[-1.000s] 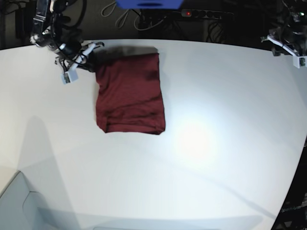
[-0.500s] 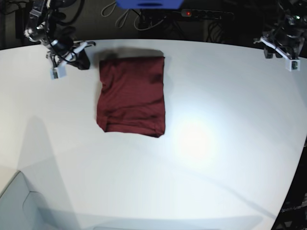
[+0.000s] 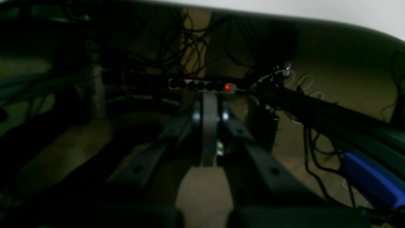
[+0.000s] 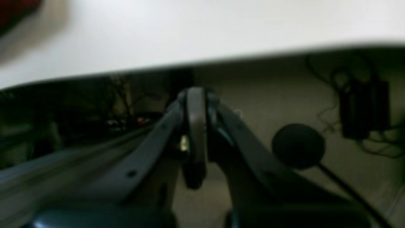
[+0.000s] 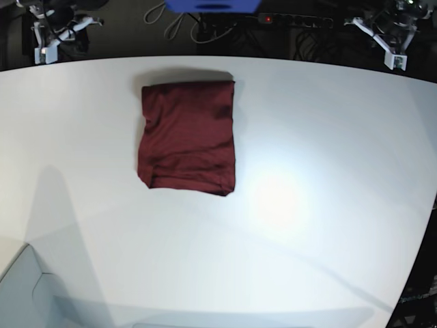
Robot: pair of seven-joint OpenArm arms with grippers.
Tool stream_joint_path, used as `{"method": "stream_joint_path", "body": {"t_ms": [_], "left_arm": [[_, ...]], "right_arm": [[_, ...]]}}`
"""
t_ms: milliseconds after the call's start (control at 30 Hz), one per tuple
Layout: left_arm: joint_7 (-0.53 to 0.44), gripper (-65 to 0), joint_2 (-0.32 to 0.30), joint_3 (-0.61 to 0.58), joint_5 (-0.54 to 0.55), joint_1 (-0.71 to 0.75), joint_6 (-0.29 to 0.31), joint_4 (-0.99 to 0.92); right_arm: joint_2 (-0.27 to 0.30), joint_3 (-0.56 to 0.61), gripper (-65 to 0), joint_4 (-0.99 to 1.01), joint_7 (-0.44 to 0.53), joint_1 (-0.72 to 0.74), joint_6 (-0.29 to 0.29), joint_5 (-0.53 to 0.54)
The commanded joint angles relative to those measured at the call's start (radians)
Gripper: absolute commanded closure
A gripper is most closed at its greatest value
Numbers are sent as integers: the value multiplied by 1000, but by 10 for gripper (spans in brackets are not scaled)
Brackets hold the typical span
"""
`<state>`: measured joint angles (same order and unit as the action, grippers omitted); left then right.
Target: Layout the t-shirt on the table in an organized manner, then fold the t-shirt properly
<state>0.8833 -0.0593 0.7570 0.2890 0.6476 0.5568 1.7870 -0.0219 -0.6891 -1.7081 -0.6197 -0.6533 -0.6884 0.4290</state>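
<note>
The t-shirt [image 5: 187, 137] is dark red and lies folded into a neat rectangle on the far left-of-centre part of the white table [image 5: 314, 246]. A blurred corner of the t-shirt [image 4: 12, 9] shows at the top left of the right wrist view. My right gripper [image 5: 44, 49] hangs shut and empty past the table's far left edge, its jaws pressed together [image 4: 195, 98]. Beyond the far right edge, my left gripper [image 5: 394, 56] is also shut on nothing, with its jaws touching [image 3: 210, 106]. Both grippers are well clear of the shirt.
Behind the table a power strip [image 3: 202, 86] with a red light lies among dark cables. A blue object [image 5: 212, 5] sits at the back centre. In the right wrist view a round black knob [image 4: 297, 145] shows below the table edge [image 4: 202, 61].
The right arm moved away from the shirt's top left corner and pulled back past the far edge. The left arm also drew back, and its jaws closed. The shirt's top edge settled flat.
</note>
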Motion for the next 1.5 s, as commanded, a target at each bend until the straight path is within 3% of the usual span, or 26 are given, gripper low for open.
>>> {"method": "stream_joint_path", "body": {"t_ms": [0, 133, 233, 367, 533, 600, 767, 800, 900, 1000, 1067, 1200, 1267, 1467], "left_arm": [[-8, -1, 8, 3, 9, 13, 4, -6], [-20, -1, 40, -14, 9, 8, 4, -74], [-112, -1, 42, -86, 8, 16, 4, -146], [-338, -1, 40, -209, -72, -8, 4, -427], [-634, -1, 40, -256, -192, -125, 4, -830], [-764, -1, 32, -256, -224, -188, 4, -1018], [-1096, -1, -83, -285, -350, -418, -4, -1562], [-1148, -1, -103, -304, -382, -463, -5, -1662], [-1215, -1, -132, -336, -437, -535, -21, -1774], [-1196, -2, -130, -340, -483, -547, -146, -1751], [-1177, -2, -126, -340, -535, -549, -240, -1700], [-1128, -2, -96, -340, -627, -581, -334, -1691], [-1105, -2, -84, -337, -646, -585, -369, -1699], [-1102, -2, -47, -340, -647, -587, -378, -1700]], "right_arm": [[0, -8, 0, 24, 24, -16, -10, 11], [1, -5, 0, 158, 70, -23, -10, 11], [10, -2, 0, 250, 119, -20, -10, 11], [78, 113, 0, 445, 195, 25, -10, 11], [116, 228, 0, 713, 300, 106, -10, 11], [122, 266, 0, 828, 381, 135, -10, 9], [116, 357, 0, 1138, 708, 217, -10, -111], [113, 371, 0, 1222, 789, 238, 16, -146], [102, 403, 0, 1445, 984, 300, 186, -227], [101, 428, 0, 1578, 1131, 341, 387, -301], [99, 435, 0, 1594, 1154, 352, 540, -350], [98, 435, 0, 1591, 1124, 353, 764, -431], [98, 435, 0, 1595, 1121, 366, 823, -462], [95, 435, 0, 1598, 1084, 373, 829, -483]]}}
